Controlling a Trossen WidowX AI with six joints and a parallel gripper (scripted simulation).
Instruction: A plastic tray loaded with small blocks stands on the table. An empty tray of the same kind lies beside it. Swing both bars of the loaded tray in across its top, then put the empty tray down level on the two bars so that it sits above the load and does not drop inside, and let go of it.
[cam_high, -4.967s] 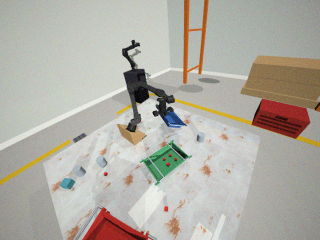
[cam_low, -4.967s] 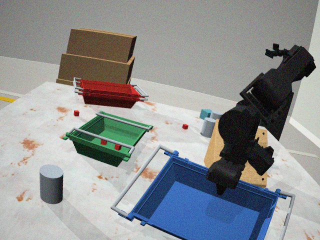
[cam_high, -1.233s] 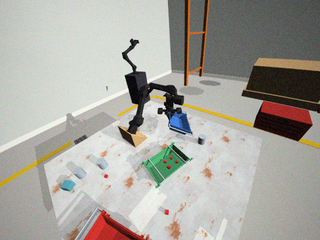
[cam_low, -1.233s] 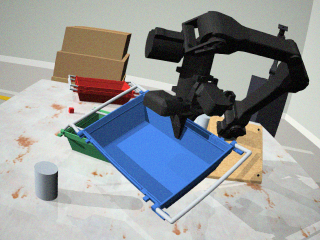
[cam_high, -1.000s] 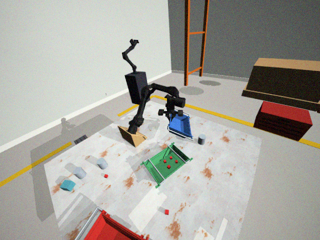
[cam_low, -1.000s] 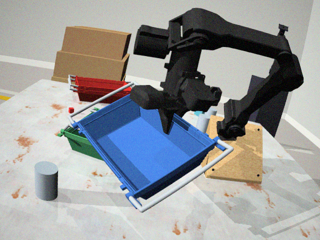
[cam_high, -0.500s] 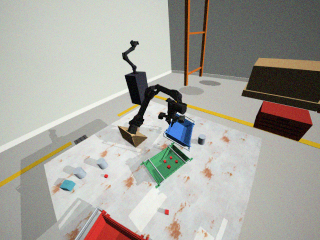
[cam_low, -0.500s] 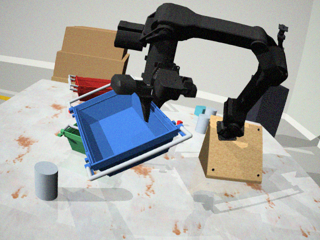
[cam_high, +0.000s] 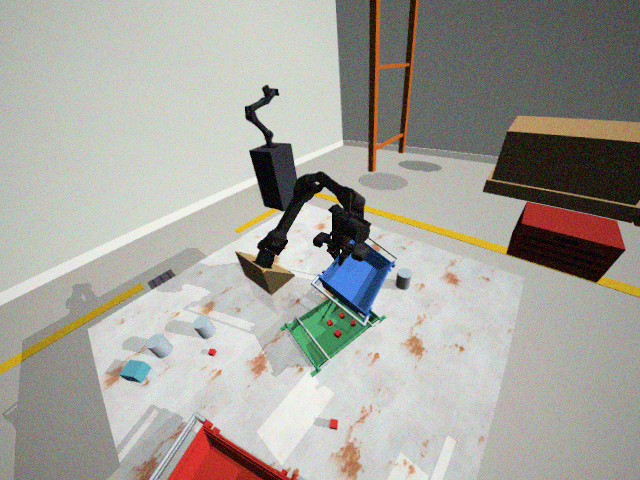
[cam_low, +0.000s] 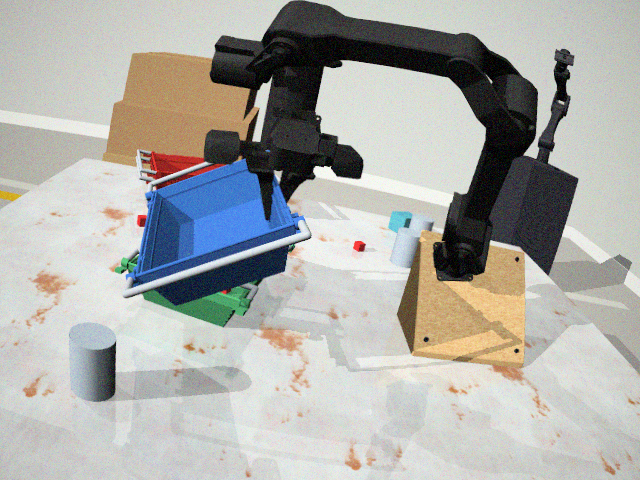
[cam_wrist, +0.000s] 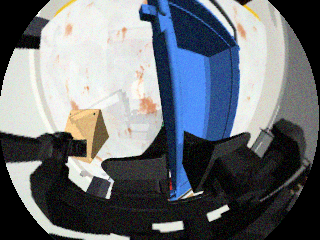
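The green loaded tray (cam_high: 310, 322) (cam_low: 191, 308) stands on the table with small red blocks (cam_high: 337, 333) inside. One wire bar (cam_high: 313, 338) lies across its top near one end; the blue tray partly hides the other. The empty blue tray (cam_high: 351, 279) (cam_low: 222, 219) (cam_wrist: 192, 85) hangs tilted over part of the green tray, its wire bars (cam_high: 338, 302) (cam_low: 217, 264) swung outward. My gripper (cam_low: 279, 204) (cam_wrist: 168, 128) is shut on one side wall of the blue tray, one finger inside it. Whether the trays touch, I cannot tell.
A red tray (cam_high: 222, 454) (cam_low: 175, 164) stands farther off. Grey cylinders (cam_high: 403, 279) (cam_high: 204, 327) (cam_high: 159, 346), a teal block (cam_high: 135, 370) (cam_low: 400, 221) and loose red blocks (cam_high: 333, 424) (cam_high: 212, 352) lie around. A wooden wedge (cam_high: 258, 273) (cam_low: 480, 310) carries the arm's base.
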